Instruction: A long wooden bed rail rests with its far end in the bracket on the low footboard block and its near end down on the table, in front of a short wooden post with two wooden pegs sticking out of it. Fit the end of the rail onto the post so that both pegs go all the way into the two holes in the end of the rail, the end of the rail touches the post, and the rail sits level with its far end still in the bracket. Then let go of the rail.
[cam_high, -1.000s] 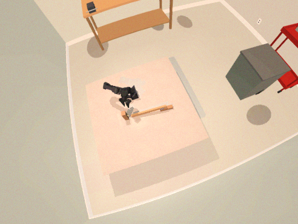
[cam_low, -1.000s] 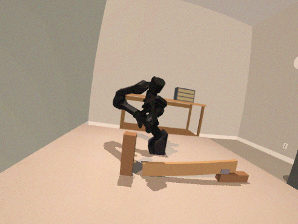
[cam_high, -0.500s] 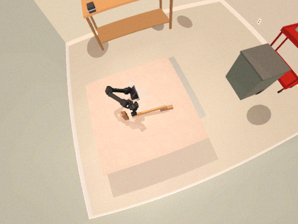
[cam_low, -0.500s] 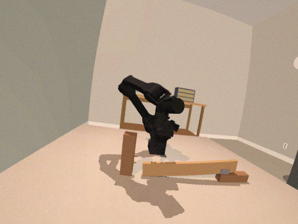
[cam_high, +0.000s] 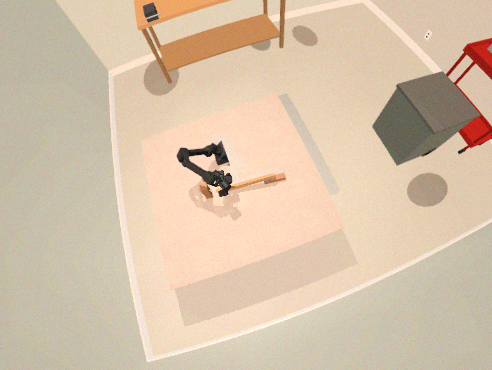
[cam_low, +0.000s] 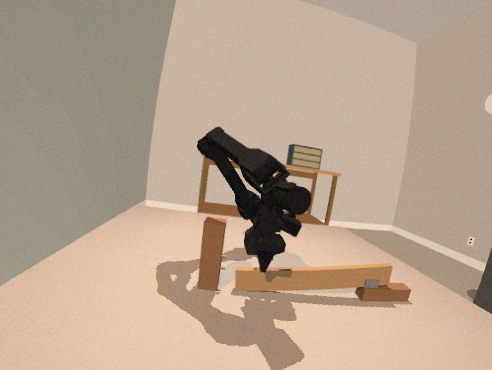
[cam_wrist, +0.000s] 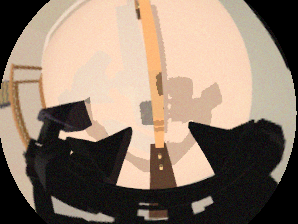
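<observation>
The long light wooden rail (cam_high: 250, 183) (cam_low: 315, 279) (cam_wrist: 151, 50) slopes gently, its far end in the grey bracket (cam_low: 371, 283) on the low block (cam_low: 395, 292) (cam_high: 281, 176). Its near end is down at the mat, a short gap from the brown post (cam_high: 205, 190) (cam_low: 211, 255) (cam_wrist: 162, 181). The post is upright. Its two pegs, upper (cam_low: 224, 256) and lower (cam_low: 222, 268), stick out towards the rail and are outside it. My gripper (cam_low: 265, 270) (cam_wrist: 160, 127) is open and empty. It points down over the rail near its near end, with one finger to each side in the wrist view. The holes are hidden.
The arm (cam_high: 196, 167) (cam_low: 240, 155) reaches over from behind the rail. Its shadow (cam_low: 215, 320) falls on the pale mat (cam_high: 260, 235). A wooden workbench (cam_high: 220, 42) (cam_low: 202, 190) stands at the back and a grey cabinet (cam_high: 425, 117) to the right, both away from the parts.
</observation>
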